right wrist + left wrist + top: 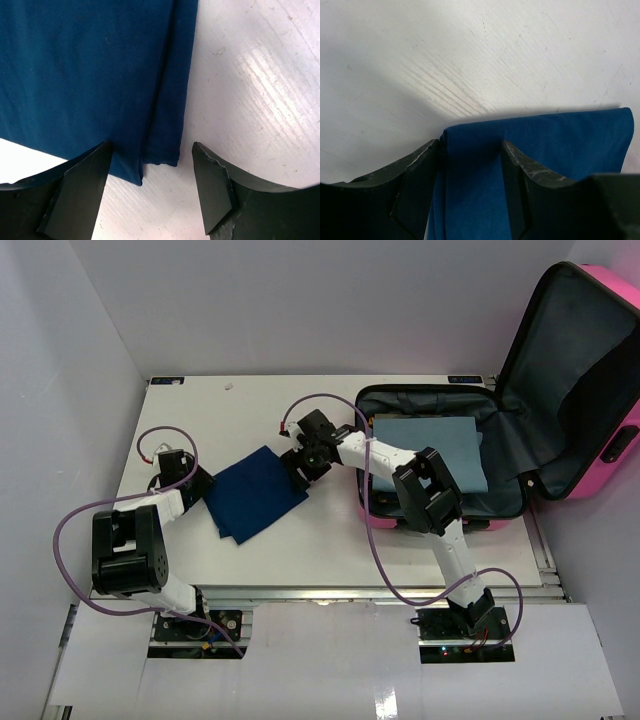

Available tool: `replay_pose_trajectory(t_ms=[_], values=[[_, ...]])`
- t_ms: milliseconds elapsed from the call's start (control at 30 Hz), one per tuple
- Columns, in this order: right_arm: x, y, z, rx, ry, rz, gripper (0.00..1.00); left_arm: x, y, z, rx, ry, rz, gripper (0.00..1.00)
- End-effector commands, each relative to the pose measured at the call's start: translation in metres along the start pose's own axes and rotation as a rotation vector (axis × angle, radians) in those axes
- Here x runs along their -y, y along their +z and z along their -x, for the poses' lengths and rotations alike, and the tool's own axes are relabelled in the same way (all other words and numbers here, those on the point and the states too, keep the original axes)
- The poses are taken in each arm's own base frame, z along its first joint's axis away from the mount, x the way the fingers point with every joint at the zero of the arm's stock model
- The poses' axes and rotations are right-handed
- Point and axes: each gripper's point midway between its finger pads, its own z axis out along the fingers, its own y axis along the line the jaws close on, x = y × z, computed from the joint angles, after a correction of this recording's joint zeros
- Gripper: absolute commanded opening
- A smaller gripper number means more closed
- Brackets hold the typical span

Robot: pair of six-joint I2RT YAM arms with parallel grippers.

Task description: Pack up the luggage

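The luggage (590, 390), a hot-pink hard-shell suitcase, lies open at the right of the table, its lid standing up and its grey lining showing. A folded light blue cloth (430, 450) lies inside it. A folded dark blue cloth (255, 490) lies on the table left of the suitcase. My left gripper (200, 485) is at the cloth's left edge, and its jaws are part open around a bunched fold of the cloth (470, 180). My right gripper (300, 468) is open over the cloth's right corner (160, 140), which lies flat between the fingers.
The white table (300, 560) is bounded by white walls at the left and back. The suitcase's open shell (440, 515) sits right behind the right arm's elbow. Purple cables loop off both arms.
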Motion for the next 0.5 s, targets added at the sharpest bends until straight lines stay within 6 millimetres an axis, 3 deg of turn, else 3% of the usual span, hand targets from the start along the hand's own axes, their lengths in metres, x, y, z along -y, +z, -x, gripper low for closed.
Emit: replay_pose_trajectory(t_ms=[0,233,467], values=[[-0.001,0.007,0.006,0.006,0.018,0.014,0.71,-0.016,-0.003,-0.021,-0.046,0.016,0.023,0.63],[-0.002,0.009,0.004,0.001,0.024,0.019,0.71,-0.022,0.002,-0.030,-0.064,0.035,0.029,0.63],[-0.013,0.017,-0.014,-0.035,0.020,0.030,0.69,-0.012,0.001,-0.036,-0.084,0.035,-0.046,0.52]])
